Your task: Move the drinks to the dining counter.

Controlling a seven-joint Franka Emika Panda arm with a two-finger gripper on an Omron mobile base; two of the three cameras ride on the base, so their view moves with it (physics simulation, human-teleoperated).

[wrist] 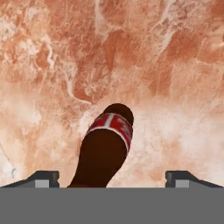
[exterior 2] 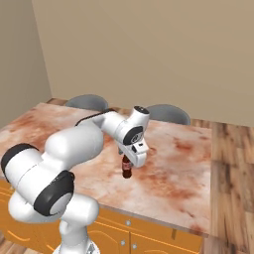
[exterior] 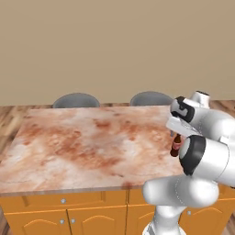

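Observation:
A small dark-brown bottle with a red label (wrist: 105, 151) stands upright on the reddish marbled dining counter (exterior: 92, 142), near its right front part. My gripper (wrist: 113, 177) hovers straight over it, open, with one fingertip far out on each side and neither touching the bottle. From the left base view the bottle (exterior: 175, 148) peeks out just below the gripper (exterior: 176, 137), partly behind my arm. In the right base view the bottle (exterior 2: 127, 169) stands under the gripper (exterior 2: 128, 158) on the counter (exterior 2: 173, 168).
Two grey stools (exterior: 76, 100) (exterior: 150, 97) stand behind the counter's far edge, against a beige wall. Orange cabinet doors (exterior: 64, 215) run below the near edge. Wooden floor (exterior 2: 233, 163) lies to the right of the counter.

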